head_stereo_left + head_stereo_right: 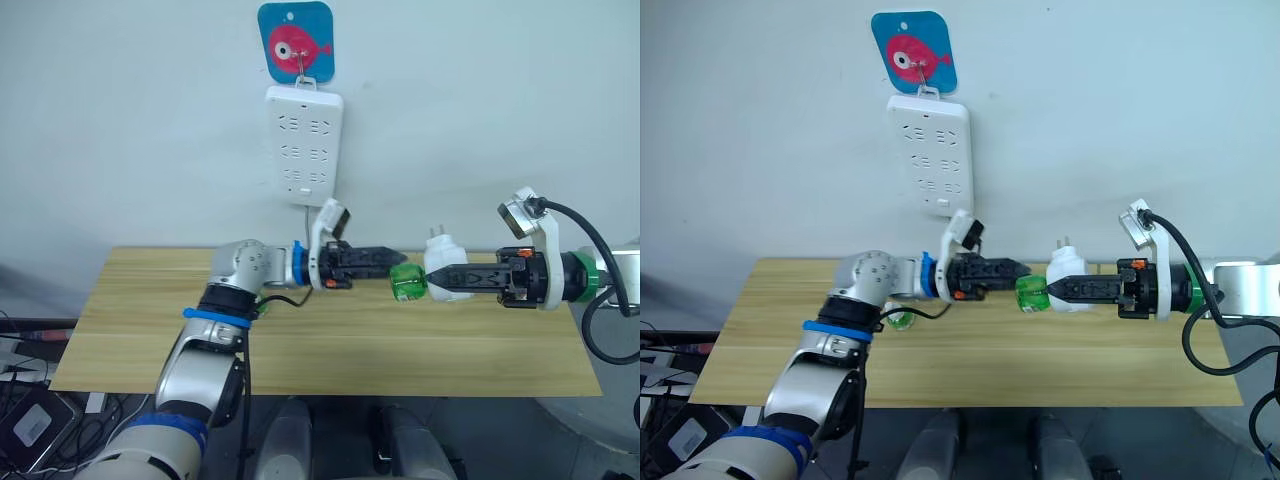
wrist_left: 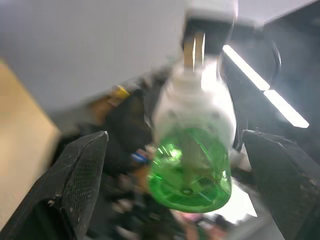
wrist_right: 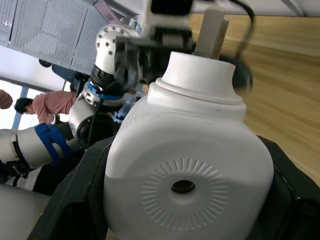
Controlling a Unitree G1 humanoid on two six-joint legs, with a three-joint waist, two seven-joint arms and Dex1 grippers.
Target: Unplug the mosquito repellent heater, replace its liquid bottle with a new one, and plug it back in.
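I have the right gripper (image 1: 437, 284) clamped on the mosquito repellent heater (image 1: 443, 264), holding it in the air above the wooden desk (image 1: 330, 345) with its two prongs pointing up and its green liquid bottle (image 1: 407, 281) facing my left arm. My left gripper (image 1: 385, 262) sits spread wide, its fingers (image 2: 80, 175) apart on either side of the bottle and gripping nothing. The white power strip (image 1: 303, 143) hangs on the wall behind, under a fish hook plate (image 1: 295, 40).

Glossy white plastic heater (image 1: 441, 262) (metal prongs)
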